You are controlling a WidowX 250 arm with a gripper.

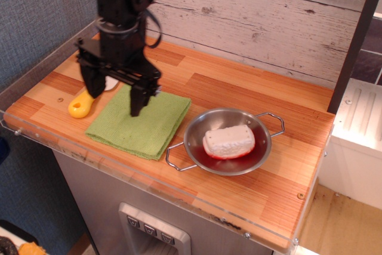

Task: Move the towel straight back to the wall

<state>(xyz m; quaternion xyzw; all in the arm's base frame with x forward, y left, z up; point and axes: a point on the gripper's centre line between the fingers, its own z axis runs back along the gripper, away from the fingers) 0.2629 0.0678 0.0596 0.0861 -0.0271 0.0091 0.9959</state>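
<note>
The towel (138, 122) is a light green square of nubbly cloth, folded flat, with a doubled edge showing along its front side. It lies on the desk (239, 97) toward the front left, turned a little so one corner points at the front edge, and it sits well apart from the wall (256, 19) at the back. That wall is made of whitewashed grey planks laid horizontally, rough and cracked, with dark knots.

Over the towel's left half hangs the black pincer (113, 100), released, its two thick fingers spread wide: the right finger (138, 98) comes down over the cloth, the left one (89, 82) over the desk just beside the towel's left edge. Whether the tips touch anything cannot be told.

Just left of the towel a yellow handle (80, 106) with a rounded end lies on the wood, partly hidden behind the pincer. To the right of the towel, nearly touching its corner, stands a shiny steel bowl (197, 141) with two wire loop handles, holding a pale blocky sponge (228, 141) on a reddish base. The desk top is striped orange-brown wood with a clear plastic rim.
</note>
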